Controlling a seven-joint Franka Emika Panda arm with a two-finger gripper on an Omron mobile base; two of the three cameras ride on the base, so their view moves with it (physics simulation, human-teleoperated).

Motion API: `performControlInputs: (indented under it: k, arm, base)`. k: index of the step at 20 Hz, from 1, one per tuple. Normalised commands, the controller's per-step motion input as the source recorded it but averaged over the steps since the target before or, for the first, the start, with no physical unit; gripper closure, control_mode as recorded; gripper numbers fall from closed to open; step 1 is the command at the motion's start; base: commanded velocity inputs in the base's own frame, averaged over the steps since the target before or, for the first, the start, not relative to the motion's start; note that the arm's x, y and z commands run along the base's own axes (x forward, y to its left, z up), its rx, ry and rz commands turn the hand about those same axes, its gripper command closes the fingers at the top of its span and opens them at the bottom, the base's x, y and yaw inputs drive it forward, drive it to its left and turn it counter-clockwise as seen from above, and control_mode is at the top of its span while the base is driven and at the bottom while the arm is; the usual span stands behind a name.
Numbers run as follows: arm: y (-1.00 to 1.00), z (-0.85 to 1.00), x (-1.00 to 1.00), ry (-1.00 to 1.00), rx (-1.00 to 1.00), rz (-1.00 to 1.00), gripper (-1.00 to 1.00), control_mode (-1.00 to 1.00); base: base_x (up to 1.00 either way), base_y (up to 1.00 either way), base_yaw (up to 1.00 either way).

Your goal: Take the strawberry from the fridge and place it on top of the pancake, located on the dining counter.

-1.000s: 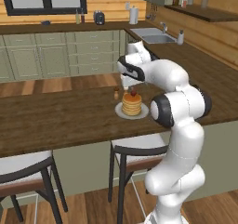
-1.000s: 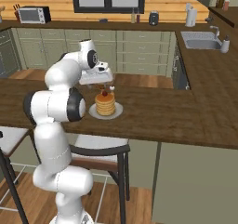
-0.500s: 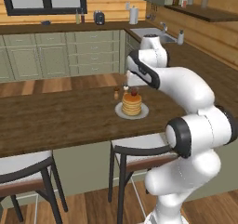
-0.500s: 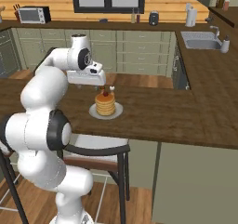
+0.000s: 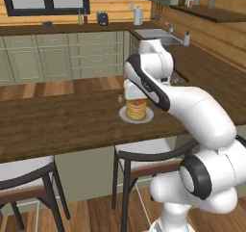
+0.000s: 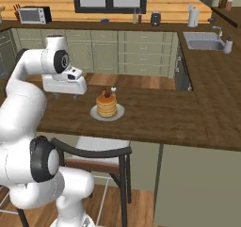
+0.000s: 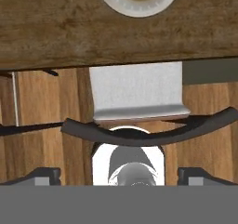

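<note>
The strawberry (image 6: pixel 106 94), a tiny red berry, rests on top of the pancake (image 6: pixel 107 106), a golden stack on a white plate (image 6: pixel 95 113) on the dark wooden dining counter (image 6: pixel 155 117). My gripper (image 6: pixel 66 95) hangs open and empty left of the stack, apart from it, above the counter's near edge. In the hand view the fingertips (image 7: pixel 44 174) stand wide apart with nothing between them, and the plate (image 7: pixel 138 2) lies at the top edge. In the left base view my arm partly covers the pancake (image 5: pixel 136 109). The fridge is out of view.
A small shaker (image 6: pixel 112 88) stands just behind the pancake. A dark-framed stool (image 6: pixel 96 151) sits under the counter's near edge, its grey seat (image 7: pixel 137 95) directly below the hand. Another stool (image 5: pixel 24 175) stands to the left. A sink (image 6: pixel 202 43) is at the back right.
The hand has drawn back from above the pancake toward the counter's near edge, still open. The strawberry stays on the stack.
</note>
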Motion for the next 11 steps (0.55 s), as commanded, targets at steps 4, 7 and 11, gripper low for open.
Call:
performControlInputs:
  k: [4,7,11]
  arm:
    - [0.56,0.00,-1.00,0.00,-0.01,0.03,-1.00,-1.00]
    - [0.69,0.00,-1.00,0.00,-0.17,0.17,-1.00,-1.00]
    - [0.70,-0.03,-1.00,0.00,-0.32,0.21,-1.00,-1.00]
  base:
    - [0.00,0.00,0.00]
    - [0.00,0.00,0.00]
    - [0.00,0.00,0.00]
